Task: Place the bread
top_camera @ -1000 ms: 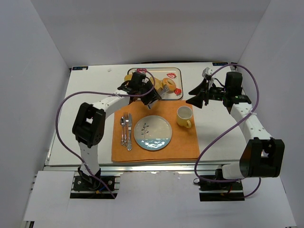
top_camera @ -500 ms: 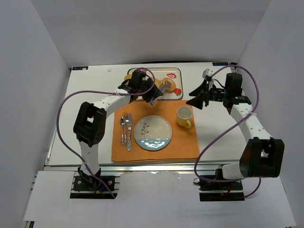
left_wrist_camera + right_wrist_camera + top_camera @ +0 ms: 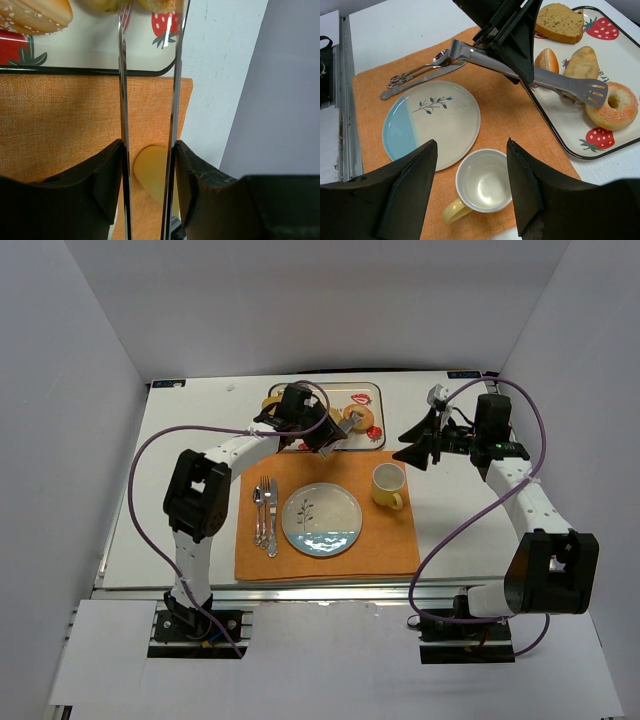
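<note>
Right wrist view shows the bread (image 3: 615, 120), a golden ring with a hole, lying flat inside the tray (image 3: 555, 131) near its near right corner, beside a printed strawberry. The tongs (image 3: 540, 75) reach in over the tray's near rim, and their slotted tip is over the bread; whether tip and bread touch cannot be told. The left gripper (image 3: 148, 147) is clamped on the tongs. In the left wrist view its 2 fingers (image 3: 107, 185) press the 2 metal blades from outside, and the blades stand a little apart from each other. Also inside the tray, farther in than the bread, lie 2 oval rolls (image 3: 582, 62) and a brown toast slice (image 3: 560, 20) toward the far side. The tray's near rim overlaps the far edge of the orange placemat (image 3: 510, 120). On that mat, on the near side of the tray, sit the plate (image 3: 432, 122) opposite the tray's middle, the yellow cup (image 3: 482, 185) upright and empty opposite the tray's right end, and the cutlery (image 3: 420, 70) opposite its left end. The right gripper (image 3: 471, 145) hangs off the tray's right end, above the table (image 3: 450, 530), with its fingers spread wide and holding nothing. From the top view it stays outside the tray rim, apart from the bread.
</note>
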You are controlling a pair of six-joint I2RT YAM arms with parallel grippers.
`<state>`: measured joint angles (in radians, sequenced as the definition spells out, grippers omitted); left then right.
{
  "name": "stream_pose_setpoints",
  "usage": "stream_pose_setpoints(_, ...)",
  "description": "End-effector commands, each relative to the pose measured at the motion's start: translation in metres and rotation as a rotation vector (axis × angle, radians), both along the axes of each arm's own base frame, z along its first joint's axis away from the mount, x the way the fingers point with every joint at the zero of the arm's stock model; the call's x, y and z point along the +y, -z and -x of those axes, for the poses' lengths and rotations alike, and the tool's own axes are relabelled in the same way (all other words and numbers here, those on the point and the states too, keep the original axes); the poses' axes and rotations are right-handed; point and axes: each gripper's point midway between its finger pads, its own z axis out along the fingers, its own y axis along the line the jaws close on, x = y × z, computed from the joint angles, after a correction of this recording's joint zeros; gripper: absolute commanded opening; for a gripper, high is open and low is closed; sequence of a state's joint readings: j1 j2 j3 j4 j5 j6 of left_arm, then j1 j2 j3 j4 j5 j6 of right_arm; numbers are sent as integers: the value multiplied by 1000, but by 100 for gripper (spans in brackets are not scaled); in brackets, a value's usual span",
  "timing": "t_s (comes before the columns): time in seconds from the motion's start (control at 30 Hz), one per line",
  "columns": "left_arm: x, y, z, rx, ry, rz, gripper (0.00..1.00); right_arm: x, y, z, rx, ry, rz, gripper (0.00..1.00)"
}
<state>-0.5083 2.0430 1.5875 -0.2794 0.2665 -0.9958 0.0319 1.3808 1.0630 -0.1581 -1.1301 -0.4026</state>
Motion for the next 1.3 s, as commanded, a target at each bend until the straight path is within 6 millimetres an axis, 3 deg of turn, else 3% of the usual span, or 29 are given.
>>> stream_pose_setpoints(0.0, -9, -22, -7, -33, 15, 36, 53, -1, -9, 7, -40, -22, -15, 63)
stream_pose_setpoints(0.17, -10, -16, -6, -17, 16, 39, 43, -1, -9, 7, -39, -22, -17, 63)
stream_pose_setpoints(0.4, -14, -11, -7, -5, 21, 56, 37, -2, -9, 9, -36, -22, -20, 63)
stream_pose_setpoints(0.47, -15, -15, -8, -16, 21, 68, 33, -2, -10, 9, -39, -21, -20, 63)
stream_pose_setpoints(0.7, -16, -43, -9, -95, 17, 122, 3, -3, -11, 10, -39, -23, -24, 63)
stream_pose_setpoints(0.8, -16, -56, -8, -127, 23, 141, 0, -3, -12, 10, -39, -27, -26, 63)
stream_pose_setpoints(1.03, -13, -58, -2, -117, 18, 143, 2, -3, -13, 10, -40, -28, -27, 64)
stream_pose_setpoints(1.2, -12, -53, 0, -90, 3, 150, 22, -3, -12, 9, -37, -25, -26, 64)
stream_pose_setpoints(1.27, -12, -51, 1, -82, 0, 154, 24, -3, -13, 9, -37, -26, -27, 64)
